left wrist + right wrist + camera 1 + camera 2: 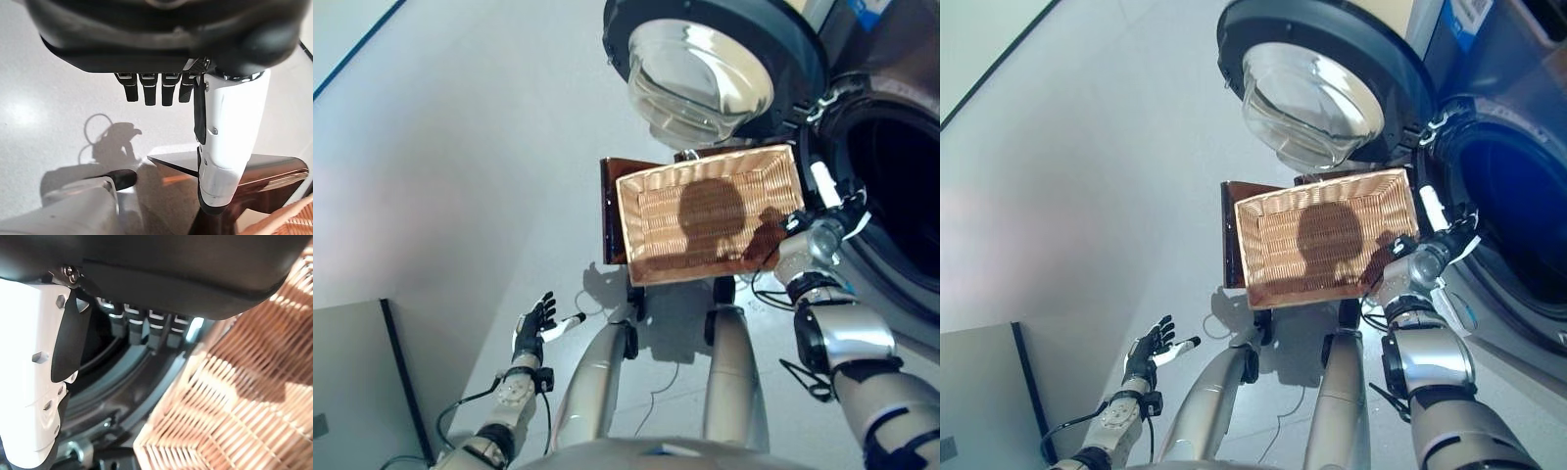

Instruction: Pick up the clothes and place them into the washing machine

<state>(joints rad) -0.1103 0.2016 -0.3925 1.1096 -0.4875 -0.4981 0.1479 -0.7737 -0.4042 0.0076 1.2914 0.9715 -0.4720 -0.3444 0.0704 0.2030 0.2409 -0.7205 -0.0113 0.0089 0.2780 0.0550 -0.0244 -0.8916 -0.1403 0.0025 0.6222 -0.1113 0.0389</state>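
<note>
The shallow wicker basket (705, 168) rests on the low dark brown box (612, 211) in front of the washing machine; its inside is bare wicker with only a shadow in it. The machine's round glass door (705, 69) stands open, and the drum opening (901, 186) is dark inside. My right hand (832, 211) is open and empty, between the basket's right edge and the drum opening; the right wrist view shows the basket's corner (244, 396) close beside it. My left hand (533, 323) is open and empty, low at the left above the floor.
A grey cabinet (352, 382) stands at the lower left. The pale floor (460, 176) stretches to the left of the box and the machine.
</note>
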